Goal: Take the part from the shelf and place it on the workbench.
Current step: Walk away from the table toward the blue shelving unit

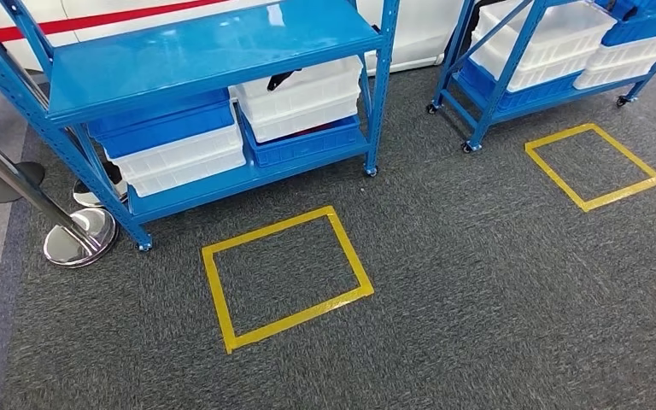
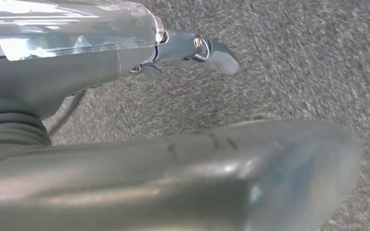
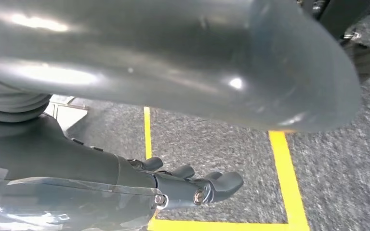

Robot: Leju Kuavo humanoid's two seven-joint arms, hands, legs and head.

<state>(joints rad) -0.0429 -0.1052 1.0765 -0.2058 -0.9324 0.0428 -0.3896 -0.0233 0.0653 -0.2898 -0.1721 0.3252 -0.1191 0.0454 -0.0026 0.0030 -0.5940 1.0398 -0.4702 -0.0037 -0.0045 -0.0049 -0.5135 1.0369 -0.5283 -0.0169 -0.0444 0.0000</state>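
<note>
Two hands hang over the grey carpet (image 2: 294, 57) and neither holds anything. The left hand (image 2: 101, 159) is spread wide, its thick thumb well apart from the darker fingers (image 2: 207, 48), which reach out straight; bare carpet lies beneath it. The right hand (image 3: 77, 159) is also wide, its fingers (image 3: 221, 183) slightly curled at the tips and apart from the thumb. Lines of yellow tape (image 3: 279, 168) meet in a corner on the carpet just beneath these fingers.

In the head view, ahead of both hands, a chrome post base (image 1: 79, 237) stands farthest to the left-hand side. Next comes a blue shelf (image 1: 213, 51) with stacked blue and white bins on its lower level. The dark part (image 1: 282, 80) lies in the upper white bin (image 1: 303, 102) there, touched by neither hand. A yellow tape square (image 1: 286, 278) marks the floor before this shelf. Toward the right-hand side stands a second blue shelf (image 1: 512, 51) with more bins, and another tape square (image 1: 594, 165) before it.
</note>
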